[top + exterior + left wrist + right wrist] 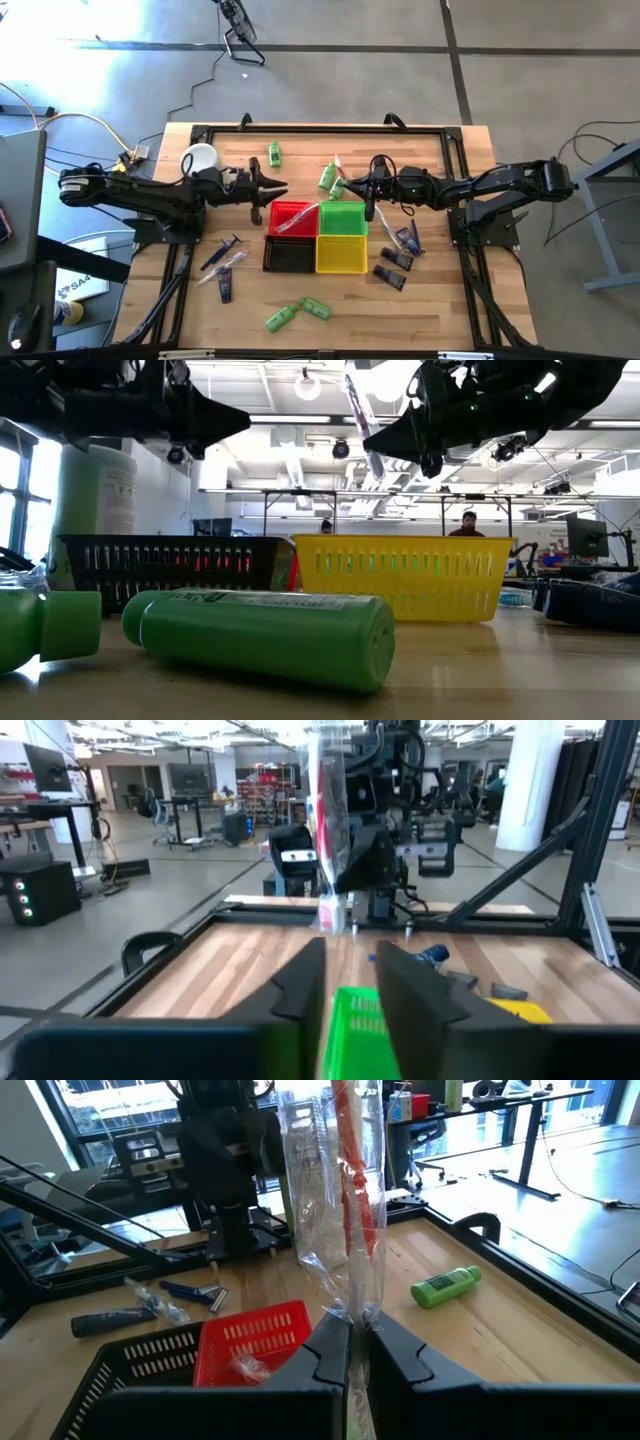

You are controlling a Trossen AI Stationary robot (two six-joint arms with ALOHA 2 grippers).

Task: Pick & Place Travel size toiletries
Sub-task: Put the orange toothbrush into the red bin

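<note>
- I'm running the rig in what looks like an open-plan robotics lab: a wooden table (430, 300) on polished concrete floor (540, 70).
- Beyond it, desks with monitors (586, 538), office chairs (160, 808), ceiling strip lights, and two people (468, 523) standing behind.

Four small baskets sit together mid-table in a square: a red basket (291, 214) at far left, a green basket (343, 218) at far right, a black basket (290, 254) at near left and a yellow basket (341, 254) at near right. A pale canister (199, 159) stands on the wooden table (440, 300) towards its far left corner. Two people (468, 523) show in the room beyond.
</note>
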